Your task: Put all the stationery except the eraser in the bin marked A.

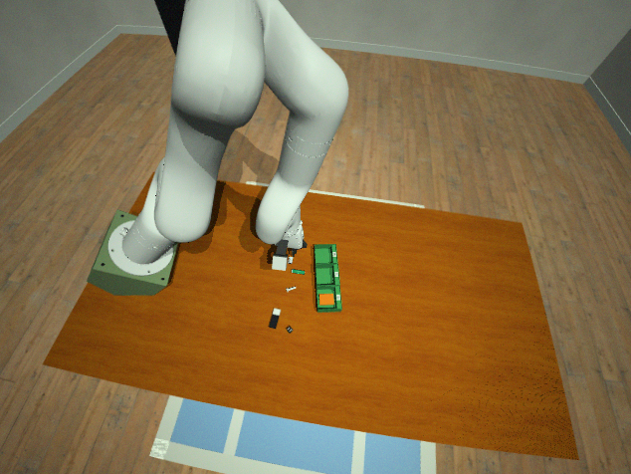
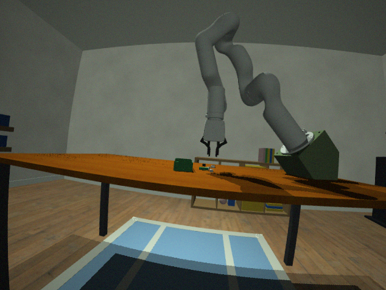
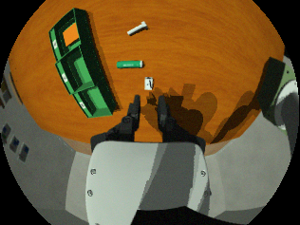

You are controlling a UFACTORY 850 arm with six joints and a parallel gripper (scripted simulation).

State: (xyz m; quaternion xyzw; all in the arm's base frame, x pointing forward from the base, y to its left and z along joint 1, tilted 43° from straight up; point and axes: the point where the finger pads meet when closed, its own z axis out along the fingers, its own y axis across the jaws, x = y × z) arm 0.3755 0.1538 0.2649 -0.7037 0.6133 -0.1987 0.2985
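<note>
Overhead, dark angular jaws partly spread, pinching nothing, above glossy wood-grain table (image 1: 433,332), long green three-compartment bin (image 1: 324,267).

On the desk (image 1: 433,316) the bin row (image 1: 325,277) lies right of a line of small things: a battery (image 1: 298,272), a screw (image 1: 290,290), an eraser (image 1: 275,318) and a clip (image 1: 289,329). The arm's base (image 1: 109,280) stands at the left edge.

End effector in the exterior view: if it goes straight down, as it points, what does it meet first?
Probably the table top, just beside the small white item; the end effector hangs above both, and depth is unclear.
</note>
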